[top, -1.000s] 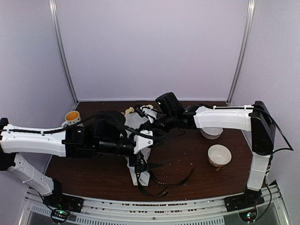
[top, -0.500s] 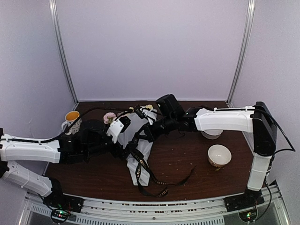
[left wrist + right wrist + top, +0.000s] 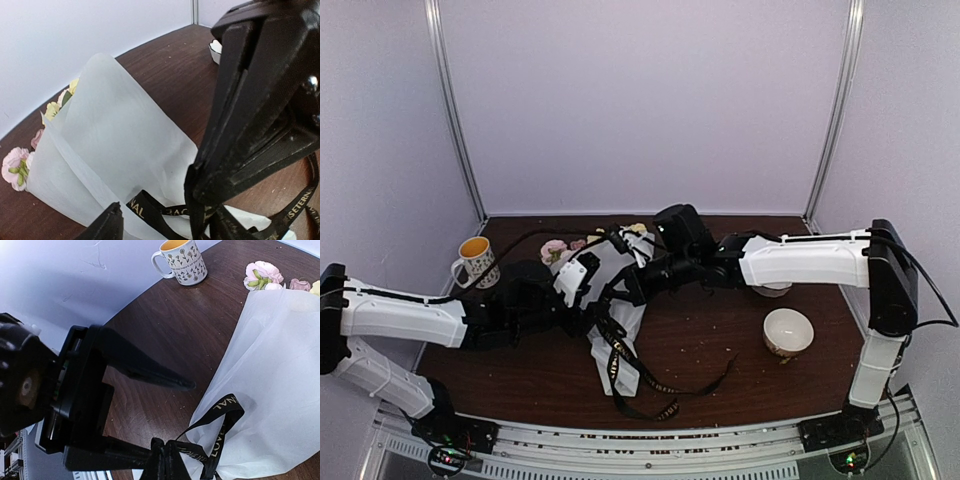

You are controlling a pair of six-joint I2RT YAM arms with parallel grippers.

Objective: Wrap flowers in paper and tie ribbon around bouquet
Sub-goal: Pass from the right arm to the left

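On the dark brown counter (image 3: 720, 350), enclosed by pale walls (image 3: 650, 100), a floral mug (image 3: 475, 262) is seen far left. The left claw (image 3: 172, 419) is held with fingers apart beside the bouquet (image 3: 115, 140), which is laid mid-counter, blooms toward the back. The black ribbon (image 3: 150, 210) is draped over its narrow end and pinched by the right claw (image 3: 197, 195). A white bowl (image 3: 788, 330) is set farther right.

The pale paper bouquet (image 3: 110, 135) lies flat, a black ribbon (image 3: 155, 210) draped across its narrow end.
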